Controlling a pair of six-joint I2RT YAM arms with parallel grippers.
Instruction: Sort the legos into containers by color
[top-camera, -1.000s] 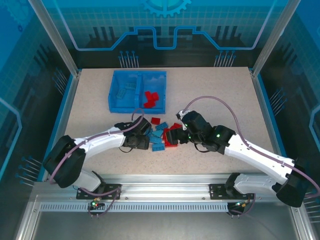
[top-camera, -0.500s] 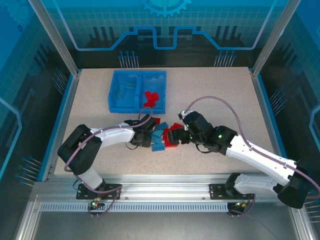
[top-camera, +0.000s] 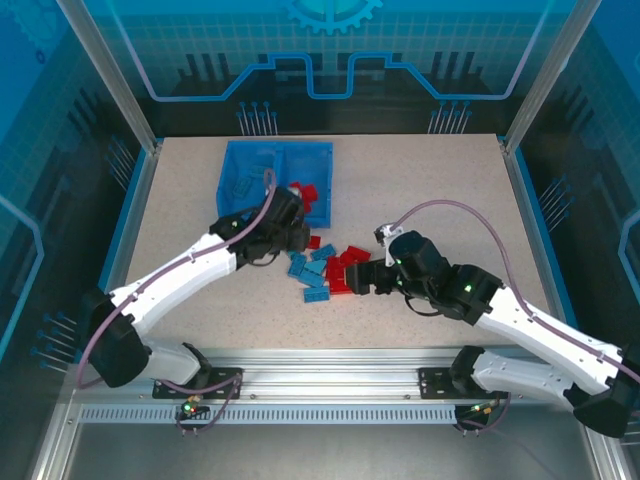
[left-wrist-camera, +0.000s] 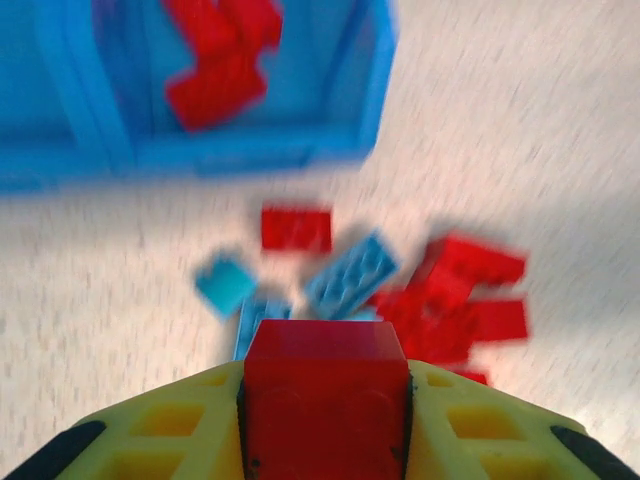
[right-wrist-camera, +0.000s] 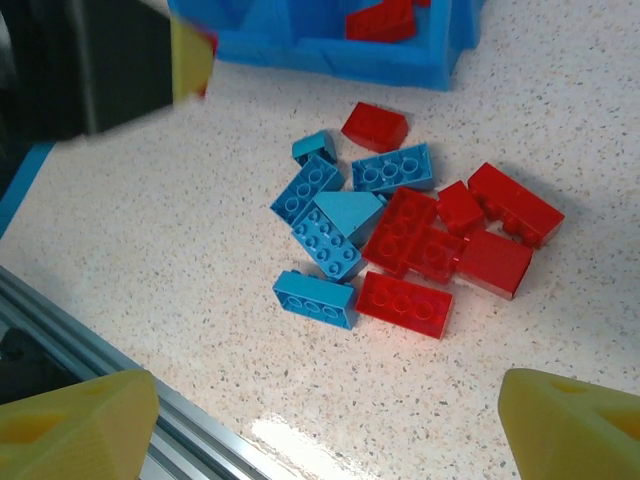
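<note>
Left wrist view: the left gripper (left-wrist-camera: 325, 400) is clamped on a red brick (left-wrist-camera: 322, 350). The brick sits squarely between the two yellow fingers (left-wrist-camera: 170, 430) and sticks out a little past their tips. Beyond it the loose bricks (left-wrist-camera: 400, 285) lie on the table (left-wrist-camera: 520, 120). Farther on is the bin (left-wrist-camera: 250, 155), with red bricks (left-wrist-camera: 220, 60) in its right compartment. Right wrist view: the right gripper (right-wrist-camera: 320, 425) hangs at the near side of that pile, its fingers wide apart and touching no brick.
</note>
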